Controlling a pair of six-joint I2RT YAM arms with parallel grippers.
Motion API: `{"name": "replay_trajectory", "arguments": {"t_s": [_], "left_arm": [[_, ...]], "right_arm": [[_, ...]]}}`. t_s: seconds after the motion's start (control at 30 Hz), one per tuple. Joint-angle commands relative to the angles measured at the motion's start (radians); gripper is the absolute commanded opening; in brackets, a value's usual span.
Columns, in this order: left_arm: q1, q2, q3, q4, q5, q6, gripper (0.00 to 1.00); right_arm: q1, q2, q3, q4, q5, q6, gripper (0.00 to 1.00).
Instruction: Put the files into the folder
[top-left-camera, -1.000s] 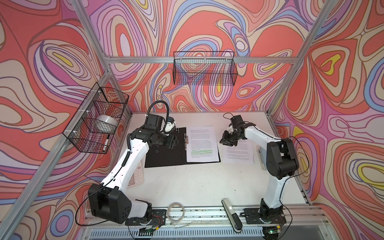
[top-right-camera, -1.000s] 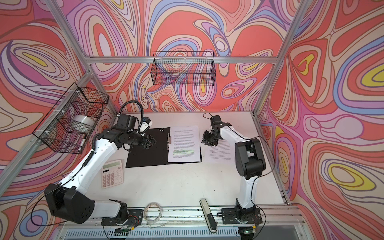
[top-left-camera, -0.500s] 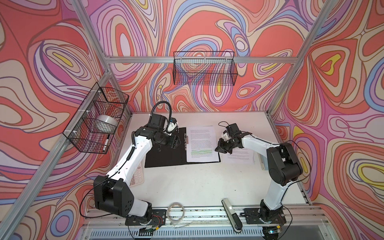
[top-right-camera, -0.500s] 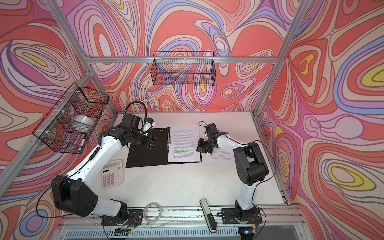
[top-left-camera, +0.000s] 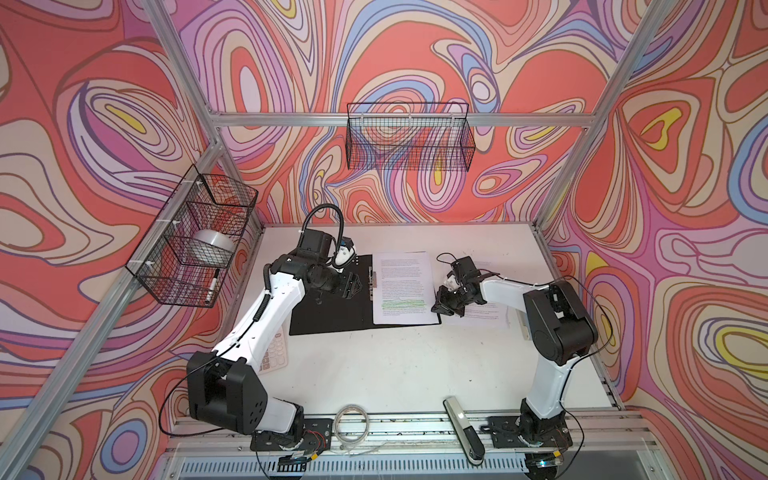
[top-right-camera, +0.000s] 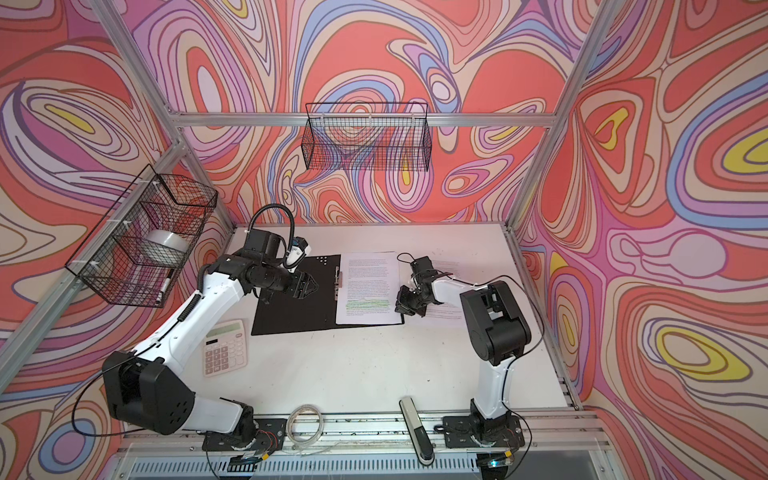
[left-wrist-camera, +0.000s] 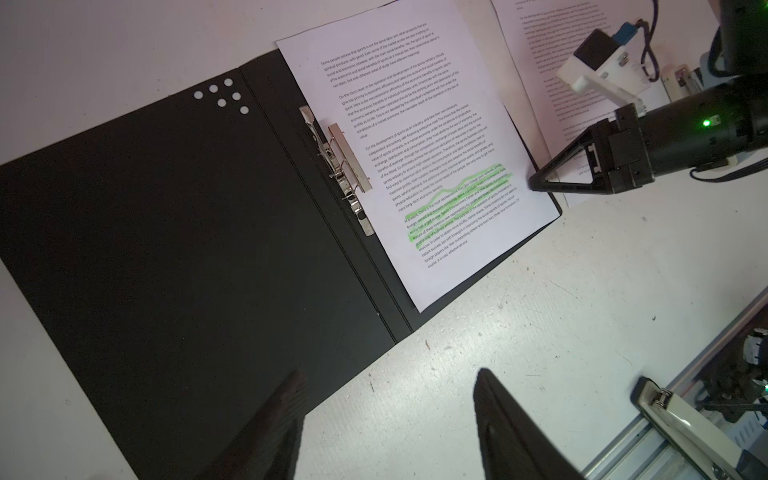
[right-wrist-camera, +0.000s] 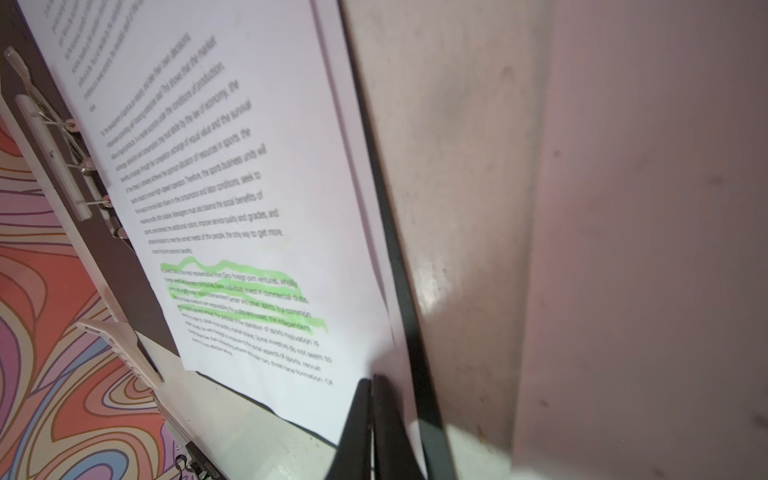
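The folder (top-left-camera: 328, 316) (top-right-camera: 291, 316) lies open on the table, black inside (left-wrist-camera: 166, 228), with a metal spine clip (left-wrist-camera: 340, 162). One of the files (top-left-camera: 401, 286) (top-right-camera: 368, 286) (left-wrist-camera: 436, 158) (right-wrist-camera: 232, 166), a printed sheet with green highlighted lines, rests on the folder's right half. Another sheet (top-left-camera: 486, 311) (left-wrist-camera: 536, 41) lies on the table to the right, partly under my right arm. My right gripper (top-left-camera: 435, 309) (top-right-camera: 399, 309) (left-wrist-camera: 534, 183) (right-wrist-camera: 371, 380) is shut, its tips low at the right edge of the sheet on the folder. My left gripper (top-left-camera: 355, 286) (top-right-camera: 309, 286) (left-wrist-camera: 388, 374) hovers open over the folder's left half, holding nothing.
A calculator (top-right-camera: 224, 347) sits left of the folder beside my left arm. A stapler (top-left-camera: 463, 428) and a clear tape ring (top-left-camera: 351, 422) lie at the front rail. Wire baskets hang on the left wall (top-left-camera: 195, 237) and back wall (top-left-camera: 409, 137).
My right gripper has swung left and nearer, down to the right edge of the sheet on the folder, and has shut. The left arm shifted slightly; its gripper stays open.
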Motion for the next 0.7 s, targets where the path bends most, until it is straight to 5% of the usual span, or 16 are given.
{"name": "replay_trajectory", "arguments": {"t_s": [0.0,0.67], "left_arm": [[-0.003,-0.025,-0.012,-0.012,-0.007,-0.001,0.65],[-0.003,-0.059,-0.026,-0.007,-0.018,0.007,0.65]], "right_arm": [[0.0,0.036,-0.024,0.017,0.04,0.003,0.04],[0.0,-0.126,-0.032,0.003,0.015,0.028,0.05]]}}
